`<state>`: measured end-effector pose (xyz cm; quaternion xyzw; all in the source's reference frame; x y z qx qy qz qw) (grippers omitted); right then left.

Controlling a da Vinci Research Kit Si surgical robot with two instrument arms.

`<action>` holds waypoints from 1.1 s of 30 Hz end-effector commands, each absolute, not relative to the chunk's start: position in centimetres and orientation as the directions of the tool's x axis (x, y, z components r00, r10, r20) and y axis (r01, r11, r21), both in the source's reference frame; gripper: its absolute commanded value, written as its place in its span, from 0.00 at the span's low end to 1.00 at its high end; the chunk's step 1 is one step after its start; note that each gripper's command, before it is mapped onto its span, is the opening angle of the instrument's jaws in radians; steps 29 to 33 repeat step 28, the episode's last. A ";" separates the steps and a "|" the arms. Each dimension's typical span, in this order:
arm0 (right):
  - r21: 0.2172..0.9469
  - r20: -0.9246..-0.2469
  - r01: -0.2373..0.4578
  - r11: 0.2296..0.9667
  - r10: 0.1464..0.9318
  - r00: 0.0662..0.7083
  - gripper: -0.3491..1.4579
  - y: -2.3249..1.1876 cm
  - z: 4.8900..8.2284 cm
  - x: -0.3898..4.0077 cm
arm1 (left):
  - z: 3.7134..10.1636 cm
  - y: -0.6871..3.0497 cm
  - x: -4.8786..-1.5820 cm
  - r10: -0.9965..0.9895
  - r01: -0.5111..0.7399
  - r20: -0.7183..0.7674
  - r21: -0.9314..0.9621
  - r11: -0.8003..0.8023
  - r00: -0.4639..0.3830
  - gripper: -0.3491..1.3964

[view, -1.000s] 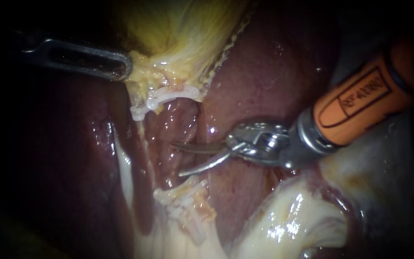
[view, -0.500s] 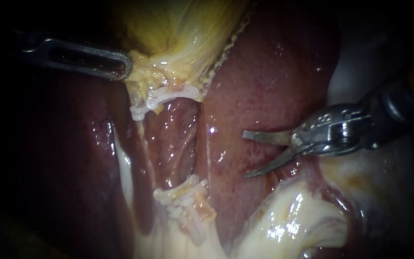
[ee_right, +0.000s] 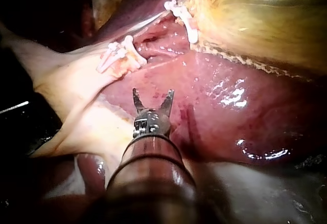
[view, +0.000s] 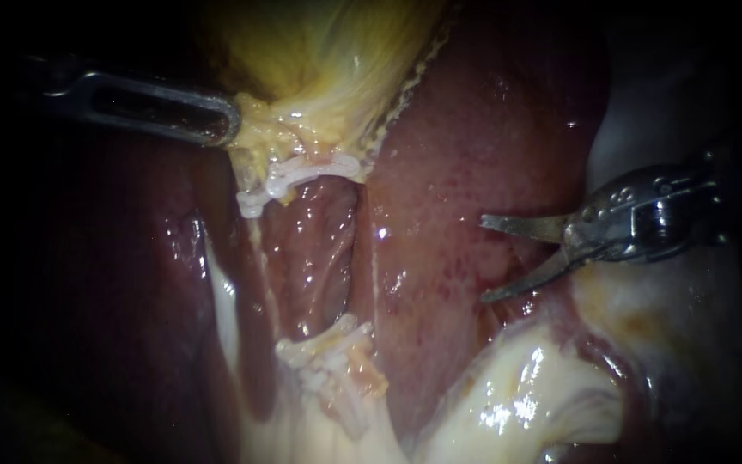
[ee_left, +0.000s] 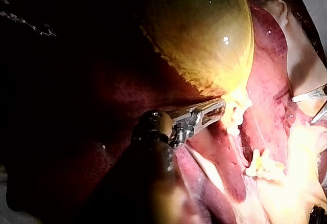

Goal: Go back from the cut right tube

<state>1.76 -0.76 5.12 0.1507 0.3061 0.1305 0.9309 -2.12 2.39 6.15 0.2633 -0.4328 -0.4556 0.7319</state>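
Note:
The cut tube shows as two stumps. The upper stump carries a white clip under the yellow gallbladder. The lower stump bears several white clips. My right instrument hangs over the liver, well to the right of the gap, with its thin blades open and holding nothing. In its own wrist view the right instrument points toward the clipped lower stump, short of it. My left instrument is shut on the gallbladder's lower edge, as its wrist view confirms for the left instrument.
Pale fatty tissue lies below my right instrument. A pale strand runs down the left side of the gap. Dark liver fills the left. The gallbladder bulges above my left instrument.
My right instrument has drawn back to the right, from between the stumps to over the liver, blades staying open. The left instrument and the stumps have not moved.

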 end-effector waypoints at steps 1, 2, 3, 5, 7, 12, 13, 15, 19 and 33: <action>0.361 -0.530 -0.149 0.921 0.334 0.779 1.00 -0.76 5.12 1.76 | 6.17 2.37 -2.16 -0.894 0.437 0.394 0.780 0.448 0.213 0.00; 0.360 -0.528 -0.149 0.921 0.333 0.781 1.00 -0.77 5.12 1.76 | 6.19 2.35 -2.18 -0.894 0.436 0.395 0.780 0.449 0.213 0.00; 0.360 -0.528 -0.149 0.921 0.333 0.781 1.00 -0.77 5.12 1.76 | 6.21 2.34 -2.21 -0.893 0.433 0.395 0.781 0.450 0.215 0.00; 0.360 -0.526 -0.149 0.921 0.332 0.783 1.00 -0.77 5.12 1.76 | 6.26 2.30 -2.27 -0.892 0.428 0.396 0.782 0.452 0.218 0.00; 0.360 -0.526 -0.149 0.921 0.332 0.783 1.00 -0.77 5.13 1.77 | 6.30 2.28 -2.32 -0.891 0.426 0.397 0.783 0.454 0.220 0.00; 0.359 -0.526 -0.150 0.921 0.332 0.783 1.00 -0.77 5.14 1.77 | 6.37 2.26 -2.41 -0.890 0.421 0.399 0.784 0.456 0.220 0.00; 0.359 -0.526 -0.150 0.921 0.332 0.783 1.00 -0.77 5.14 1.77 | 6.37 2.26 -2.41 -0.890 0.421 0.399 0.784 0.456 0.221 0.00; 0.359 -0.526 -0.150 0.921 0.332 0.783 1.00 -0.77 5.14 1.77 | 6.38 2.27 -2.41 -0.890 0.420 0.399 0.784 0.456 0.221 0.00; 0.359 -0.526 -0.150 0.921 0.332 0.783 1.00 -0.77 5.14 1.77 | 6.38 2.27 -2.42 -0.890 0.421 0.399 0.784 0.456 0.220 0.00; 0.367 -0.525 -0.145 0.919 0.334 0.783 1.00 -0.78 5.15 1.82 | 6.36 2.27 -2.40 -0.890 0.419 0.399 0.785 0.456 0.221 0.00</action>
